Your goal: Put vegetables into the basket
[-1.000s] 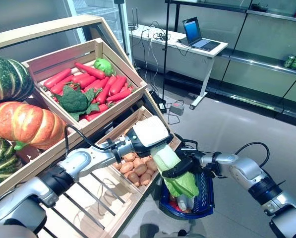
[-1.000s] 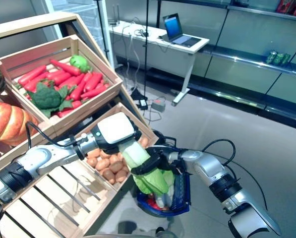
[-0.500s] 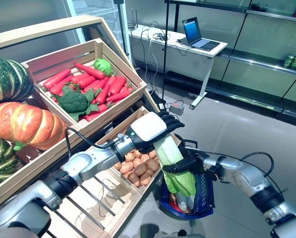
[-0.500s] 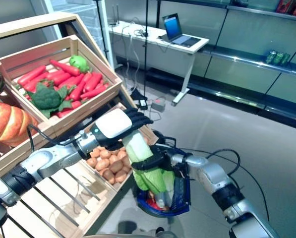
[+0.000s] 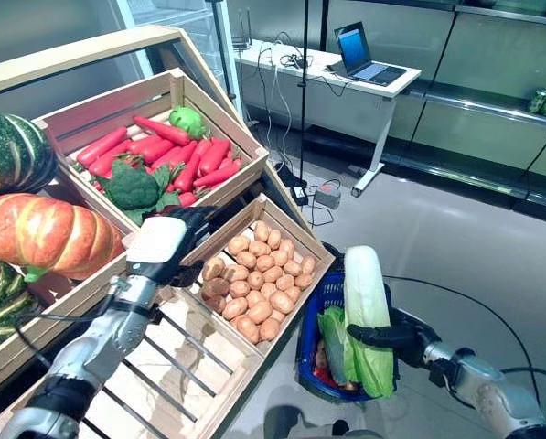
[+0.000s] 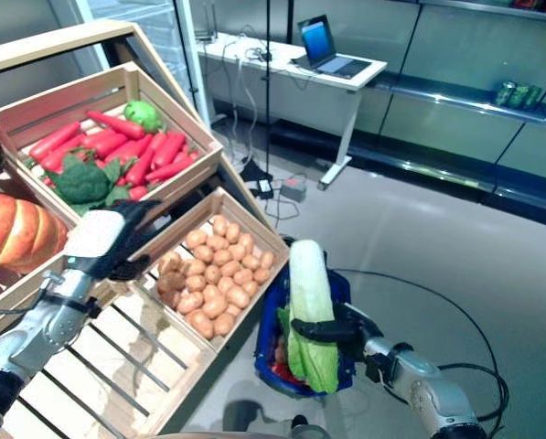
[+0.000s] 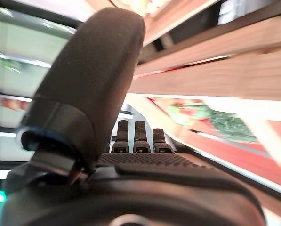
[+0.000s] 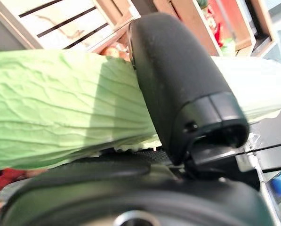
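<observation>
Over the blue basket [image 5: 314, 315], the right hand [image 5: 391, 335] grips a cabbage [image 5: 366, 302]; its wrist view shows the thumb [image 8: 178, 89] across it. Left hand [image 5: 167, 240] open by the potatoes [image 5: 254, 279].

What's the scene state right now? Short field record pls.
held item: napa cabbage, leafy end over the basket's near rim
holder: right robot hand, curled round the cabbage
basket: blue, beside the potato crate, already holds other produce
left robot hand: empty, fingers straight, by the potato crate's edge
upper crate: carrots, broccoli
</observation>
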`<state>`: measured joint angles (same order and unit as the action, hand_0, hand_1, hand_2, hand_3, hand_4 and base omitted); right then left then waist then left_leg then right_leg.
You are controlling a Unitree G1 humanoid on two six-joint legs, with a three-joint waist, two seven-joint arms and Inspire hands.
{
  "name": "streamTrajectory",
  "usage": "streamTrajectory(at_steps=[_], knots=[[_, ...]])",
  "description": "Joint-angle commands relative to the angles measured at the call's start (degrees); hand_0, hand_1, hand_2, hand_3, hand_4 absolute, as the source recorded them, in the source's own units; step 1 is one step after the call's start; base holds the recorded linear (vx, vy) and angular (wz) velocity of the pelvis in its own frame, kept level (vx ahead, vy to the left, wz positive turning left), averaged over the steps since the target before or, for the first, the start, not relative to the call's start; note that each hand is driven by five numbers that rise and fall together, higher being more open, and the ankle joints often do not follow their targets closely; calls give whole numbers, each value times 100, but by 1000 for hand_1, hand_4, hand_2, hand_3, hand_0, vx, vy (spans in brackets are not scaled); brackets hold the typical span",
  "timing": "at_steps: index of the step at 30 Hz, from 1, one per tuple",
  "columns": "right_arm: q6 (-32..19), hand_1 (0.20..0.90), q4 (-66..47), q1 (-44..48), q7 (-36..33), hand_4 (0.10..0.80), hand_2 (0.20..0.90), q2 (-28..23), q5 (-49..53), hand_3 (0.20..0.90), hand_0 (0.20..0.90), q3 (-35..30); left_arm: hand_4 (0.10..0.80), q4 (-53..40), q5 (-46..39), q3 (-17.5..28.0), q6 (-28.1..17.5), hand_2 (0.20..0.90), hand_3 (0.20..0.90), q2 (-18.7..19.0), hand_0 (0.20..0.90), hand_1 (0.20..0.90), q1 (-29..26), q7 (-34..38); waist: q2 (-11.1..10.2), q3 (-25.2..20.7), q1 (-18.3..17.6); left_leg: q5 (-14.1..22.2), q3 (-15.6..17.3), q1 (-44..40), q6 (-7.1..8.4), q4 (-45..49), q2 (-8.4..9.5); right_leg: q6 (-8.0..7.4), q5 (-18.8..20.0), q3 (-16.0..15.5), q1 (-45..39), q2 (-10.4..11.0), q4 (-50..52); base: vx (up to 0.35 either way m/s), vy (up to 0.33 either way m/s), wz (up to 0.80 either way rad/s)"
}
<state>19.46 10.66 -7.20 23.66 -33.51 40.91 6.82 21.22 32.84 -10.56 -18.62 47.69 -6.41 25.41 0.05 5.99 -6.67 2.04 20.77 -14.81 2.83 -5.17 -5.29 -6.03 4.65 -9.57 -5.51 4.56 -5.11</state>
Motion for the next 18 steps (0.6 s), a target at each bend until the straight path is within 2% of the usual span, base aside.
streamTrajectory(at_steps=[1, 4, 8, 10, 12, 14, 18], knots=[[-999, 300, -91, 646, -131, 400, 300, 146, 477, 300, 300, -583, 800, -252, -798, 598, -96, 900, 900, 328, 900, 900, -546, 342, -153, 66, -72, 363, 59, 141, -104, 17, 118, -32, -653, -65, -381, -31, 11, 0, 0, 0], [-1223, 300, 83, 568, -437, 400, 300, 288, 307, 300, 300, -681, 800, -338, -1410, 777, -252, 900, 900, 112, 900, 900, -379, -108, -151, 90, -74, 367, 35, 145, -107, 17, 118, -29, -661, -77, -385, -34, 11, 0, 0, 0], [-1609, 300, 447, 509, -1122, 400, 300, 595, 76, 300, 300, -799, 800, -585, -2884, 1055, -449, 900, 900, -551, 900, 900, -63, -1065, -158, 129, -38, 389, 8, 152, -126, 17, 123, -10, -675, -53, -374, -47, 11, 5, -16, 0], [-1771, 300, 596, 540, -1363, 400, 300, 692, 20, 300, 300, -806, 800, -661, -3305, 1107, -441, 900, 900, -775, 900, 900, 10, -1328, -156, 150, -15, 395, 7, 152, -130, 17, 122, -4, -674, -50, -371, -50, 11, 3, -17, -1], [-2163, 300, 1016, 703, -1974, 400, 300, 847, -300, 300, 300, -765, 800, -754, -3982, 1004, -268, 900, 900, -1274, 900, 900, 87, -1672, -157, 207, 69, 411, 9, 158, -150, 17, 130, 4, -672, -62, -358, -48, 11, 13, -60, -2], [-2330, 300, 1331, 892, -2404, 400, 300, 886, -551, 300, 300, -692, 800, -810, -4148, 862, -230, 900, 900, -1569, 900, 900, 123, -1716, -158, 271, 145, 408, 26, 162, -166, 17, 133, 20, -666, -59, -334, -42, 11, 4, -72, -1], [-2479, 300, 1882, 1500, -3129, 400, 300, 771, -620, 300, 300, -489, 800, -1016, -4363, 365, -117, 900, 900, -1844, 900, 900, -35, -1665, -187, 623, 323, 587, 94, 632, -187, 706, 50, 116, -542, -106, -173, 37, 21, -109, -86, -1]])
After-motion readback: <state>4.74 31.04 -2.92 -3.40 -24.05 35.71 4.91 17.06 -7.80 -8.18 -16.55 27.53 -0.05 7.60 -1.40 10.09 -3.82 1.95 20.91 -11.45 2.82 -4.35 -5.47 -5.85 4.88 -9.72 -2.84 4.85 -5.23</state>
